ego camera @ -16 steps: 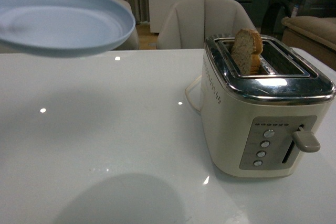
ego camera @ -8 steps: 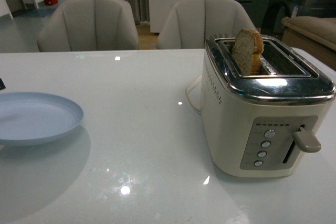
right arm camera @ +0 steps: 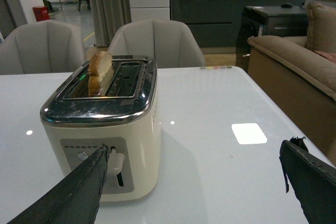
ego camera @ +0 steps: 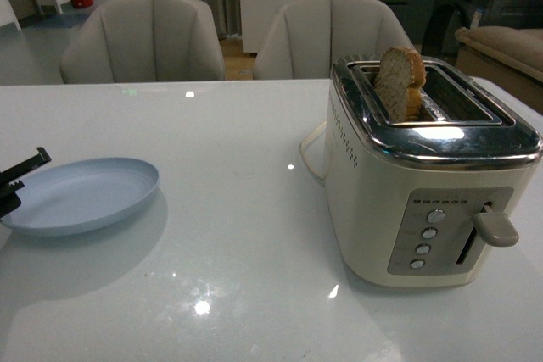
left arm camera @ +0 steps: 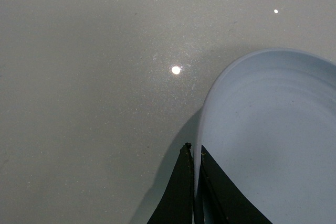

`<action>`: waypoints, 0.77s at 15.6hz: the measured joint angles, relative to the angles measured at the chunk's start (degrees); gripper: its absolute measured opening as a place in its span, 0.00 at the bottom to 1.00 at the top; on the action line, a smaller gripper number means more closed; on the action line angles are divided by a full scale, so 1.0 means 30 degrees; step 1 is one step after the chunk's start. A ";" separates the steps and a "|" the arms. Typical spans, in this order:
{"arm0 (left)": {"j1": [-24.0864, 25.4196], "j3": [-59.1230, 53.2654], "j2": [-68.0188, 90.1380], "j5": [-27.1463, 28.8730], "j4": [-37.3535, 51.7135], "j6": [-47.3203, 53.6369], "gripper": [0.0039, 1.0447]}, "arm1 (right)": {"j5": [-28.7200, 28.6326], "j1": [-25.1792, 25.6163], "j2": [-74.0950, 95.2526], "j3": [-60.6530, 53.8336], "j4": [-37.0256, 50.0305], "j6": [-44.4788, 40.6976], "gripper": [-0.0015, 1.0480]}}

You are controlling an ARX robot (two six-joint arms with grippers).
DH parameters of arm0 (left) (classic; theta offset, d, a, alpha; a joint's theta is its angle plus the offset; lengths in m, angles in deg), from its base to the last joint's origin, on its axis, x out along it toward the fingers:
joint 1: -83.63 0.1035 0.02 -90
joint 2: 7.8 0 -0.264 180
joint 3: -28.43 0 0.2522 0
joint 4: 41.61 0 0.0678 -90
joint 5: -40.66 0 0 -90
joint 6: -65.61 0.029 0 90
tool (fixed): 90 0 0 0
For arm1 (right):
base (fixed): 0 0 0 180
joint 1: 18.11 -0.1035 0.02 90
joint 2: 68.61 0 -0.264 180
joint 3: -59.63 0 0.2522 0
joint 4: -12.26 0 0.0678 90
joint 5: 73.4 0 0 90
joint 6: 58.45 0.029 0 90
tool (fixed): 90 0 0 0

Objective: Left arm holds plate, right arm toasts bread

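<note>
Pale-blue plate [ego camera: 85, 195]: my left arm [left arm camera: 194, 150] jaws clamp its rim. My right arm [right arm camera: 195, 149] jaws gape wide; bread [ego camera: 399, 82] stands upright in the toaster [ego camera: 365, 192].

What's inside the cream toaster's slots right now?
A half slice of light brown speckled bread stands in one slot of the cream chrome-topped toaster, its top poking out. The other slot shows only metal walls. The bread's lower part is hidden inside.

Bread [right arm camera: 100, 70] upright in cream toaster [right arm camera: 137, 129] on white table [right arm camera: 210, 103]
</note>
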 joint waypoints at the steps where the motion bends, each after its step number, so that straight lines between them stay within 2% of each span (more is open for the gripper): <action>1: 0.0022 0.0080 0.0211 0.0044 0.0153 0.0015 0.02 | 0.0000 0.0000 0.0000 0.0000 0.0000 0.0000 0.94; 7: -0.0401 0.0481 0.0780 0.1632 0.0022 0.1974 0.02 | 0.0000 0.0000 0.0000 0.0000 0.0000 0.0000 0.94; 12: -0.0597 0.0503 0.0969 0.1690 -0.1049 0.3337 0.03 | 0.0000 0.0000 0.0000 0.0000 0.0000 0.0000 0.94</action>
